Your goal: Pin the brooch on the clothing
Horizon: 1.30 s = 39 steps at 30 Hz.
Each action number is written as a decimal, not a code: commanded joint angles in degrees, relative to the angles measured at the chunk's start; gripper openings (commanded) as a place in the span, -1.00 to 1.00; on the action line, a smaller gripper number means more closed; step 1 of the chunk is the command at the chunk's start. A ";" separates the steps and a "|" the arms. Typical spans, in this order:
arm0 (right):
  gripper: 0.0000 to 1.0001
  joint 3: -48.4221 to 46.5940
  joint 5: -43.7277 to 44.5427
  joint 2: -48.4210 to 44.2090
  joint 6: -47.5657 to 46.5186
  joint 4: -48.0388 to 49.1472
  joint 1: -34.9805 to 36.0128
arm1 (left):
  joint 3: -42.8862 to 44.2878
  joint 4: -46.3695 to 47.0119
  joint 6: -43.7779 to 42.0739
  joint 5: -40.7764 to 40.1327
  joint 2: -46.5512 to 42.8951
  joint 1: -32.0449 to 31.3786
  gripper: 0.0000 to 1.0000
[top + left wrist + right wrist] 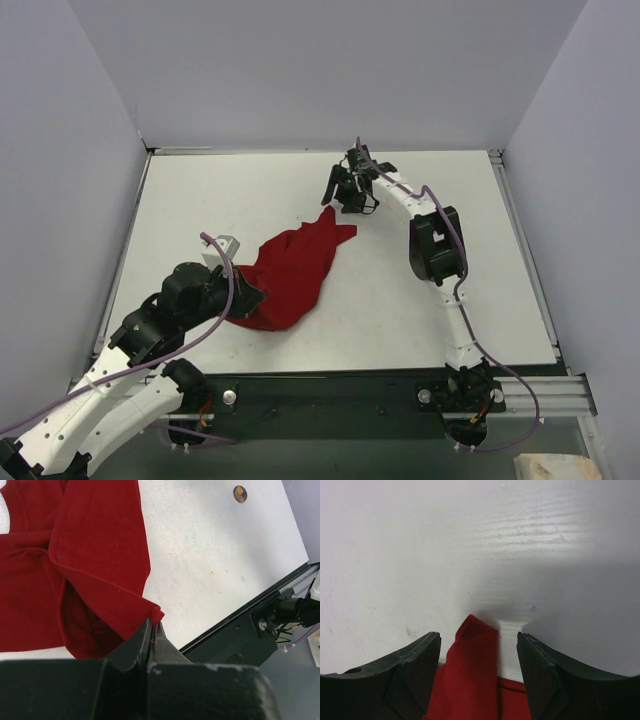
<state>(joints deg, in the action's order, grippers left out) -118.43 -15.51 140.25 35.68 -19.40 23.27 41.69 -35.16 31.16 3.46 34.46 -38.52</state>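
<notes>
One white table (250, 190), grey walls (320, 70)

Top cam's mounted high above and behind the arm bases (465, 385), looking down and forward over the whole table (450, 300). Left wrist cam rides right behind the left gripper (152, 625), well above the table, left of centre, facing right along the near edge. Right wrist cam, behind the right gripper (479, 635), is super close to the tabletop at the far side. All three share the red T-shirt (295, 270).
</notes>
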 commanded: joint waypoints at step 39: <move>-1.00 2.15 -0.13 -49.07 -8.26 -0.91 -8.24 | 52.29 5.89 -24.74 -13.66 27.24 0.73 -1.00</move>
<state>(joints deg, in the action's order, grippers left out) -116.75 -13.41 100.66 30.63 -22.83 15.00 78.85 -32.64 13.34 -5.67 59.96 -38.41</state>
